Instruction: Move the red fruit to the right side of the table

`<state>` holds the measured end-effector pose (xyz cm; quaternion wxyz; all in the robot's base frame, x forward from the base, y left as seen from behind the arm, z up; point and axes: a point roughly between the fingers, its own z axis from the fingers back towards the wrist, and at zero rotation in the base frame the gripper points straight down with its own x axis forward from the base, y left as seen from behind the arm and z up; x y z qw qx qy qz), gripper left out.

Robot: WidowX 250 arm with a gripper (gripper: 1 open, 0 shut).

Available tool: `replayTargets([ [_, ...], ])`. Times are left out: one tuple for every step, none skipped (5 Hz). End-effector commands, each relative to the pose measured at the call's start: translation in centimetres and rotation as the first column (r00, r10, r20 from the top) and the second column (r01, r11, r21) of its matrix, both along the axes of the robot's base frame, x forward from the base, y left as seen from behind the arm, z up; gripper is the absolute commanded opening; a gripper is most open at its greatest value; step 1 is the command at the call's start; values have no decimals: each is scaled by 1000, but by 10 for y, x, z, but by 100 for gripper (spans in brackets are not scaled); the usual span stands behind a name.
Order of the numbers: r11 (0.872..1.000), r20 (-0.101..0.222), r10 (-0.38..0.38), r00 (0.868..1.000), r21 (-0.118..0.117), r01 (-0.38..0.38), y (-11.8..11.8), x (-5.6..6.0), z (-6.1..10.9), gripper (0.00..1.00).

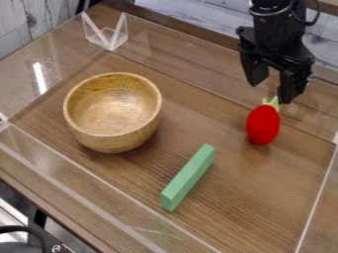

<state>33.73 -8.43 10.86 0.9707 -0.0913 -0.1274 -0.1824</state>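
light: bright, even | shadows: soft | glare: acrylic walls (53,44) | focus: slightly soft

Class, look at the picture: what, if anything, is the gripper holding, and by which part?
Nothing. The gripper is open above the red fruit, which rests on the table.
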Motion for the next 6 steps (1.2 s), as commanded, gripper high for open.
replayTargets([
  [1000, 82, -19, 996, -6, 19, -1, 4, 30, 100],
  [999, 81, 43, 996, -2, -43, 6, 8, 33, 100],
  [994, 84, 107, 991, 1, -107, 14, 13, 38, 100],
  [987, 89, 160, 983, 7, -161, 22, 12, 47, 100],
  [979, 89, 203, 975, 11, -204, 28, 11, 53, 100],
  [967, 95, 250, 963, 18, -253, 39, 12, 59, 100],
])
